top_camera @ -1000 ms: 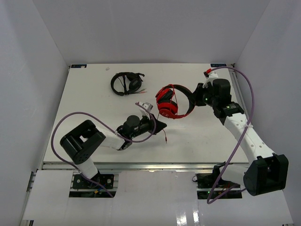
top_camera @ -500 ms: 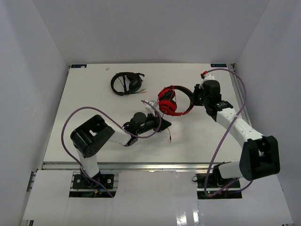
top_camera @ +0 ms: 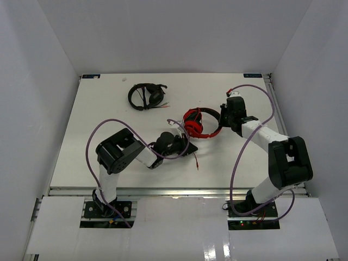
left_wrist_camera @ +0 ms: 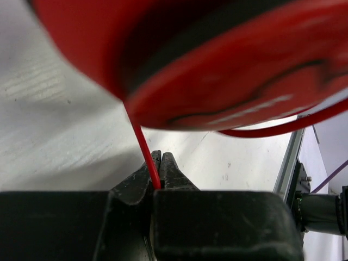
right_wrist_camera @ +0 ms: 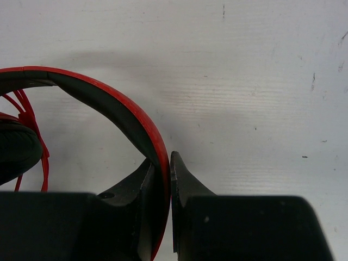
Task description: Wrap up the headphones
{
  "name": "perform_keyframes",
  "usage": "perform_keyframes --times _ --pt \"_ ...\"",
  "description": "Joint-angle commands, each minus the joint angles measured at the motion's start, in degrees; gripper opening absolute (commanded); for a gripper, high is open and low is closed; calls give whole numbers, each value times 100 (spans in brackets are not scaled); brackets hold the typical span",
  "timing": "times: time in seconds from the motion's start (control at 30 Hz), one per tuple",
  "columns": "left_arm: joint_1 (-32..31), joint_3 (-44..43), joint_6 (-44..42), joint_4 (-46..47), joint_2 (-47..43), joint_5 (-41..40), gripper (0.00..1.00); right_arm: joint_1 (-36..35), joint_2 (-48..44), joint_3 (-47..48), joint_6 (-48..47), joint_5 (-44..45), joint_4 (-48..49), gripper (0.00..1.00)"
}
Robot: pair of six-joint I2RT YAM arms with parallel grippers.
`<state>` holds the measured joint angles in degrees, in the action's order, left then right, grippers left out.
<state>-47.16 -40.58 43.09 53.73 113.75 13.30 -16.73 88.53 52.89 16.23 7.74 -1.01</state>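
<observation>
The red headphones (top_camera: 198, 122) lie near the middle of the table, ear cups to the left, headband arching right. My right gripper (top_camera: 223, 116) is shut on the red headband (right_wrist_camera: 117, 109), with the band between its jaws; a black-padded ear cup (right_wrist_camera: 16, 152) shows at the left. My left gripper (top_camera: 187, 147) sits just below the ear cups and is shut on the thin red cable (left_wrist_camera: 144, 149), which rises to a red ear cup (left_wrist_camera: 217, 60) filling the left wrist view. The cable's loose end (top_camera: 196, 161) trails on the table.
Black headphones (top_camera: 145, 95) lie at the back left of the white table (top_camera: 98, 119). White walls close in the table on three sides. The table's front rail (top_camera: 174, 190) runs along the near edge.
Both arms have moved inward. The red headphones have come down with the right gripper. The left gripper has moved right, closer under the ear cups.
</observation>
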Motion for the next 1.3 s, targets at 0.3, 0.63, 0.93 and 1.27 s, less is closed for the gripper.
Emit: perform_keyframes --times 0.3,0.63,0.93,1.27 --pt "-83 -305 147 -201 68 151 25 -41 951 794 742 839 998 8" --pt "-83 -134 132 -438 -247 219 36 -208 1200 789 513 1223 1271 8" --pt "-89 331 -488 -1522 -1519 91 47 -216 918 79 -330 1259 2049 21" --pt "-83 216 -1941 -3910 -4143 -545 69 -214 314 -349 -1198 642 2343 80"
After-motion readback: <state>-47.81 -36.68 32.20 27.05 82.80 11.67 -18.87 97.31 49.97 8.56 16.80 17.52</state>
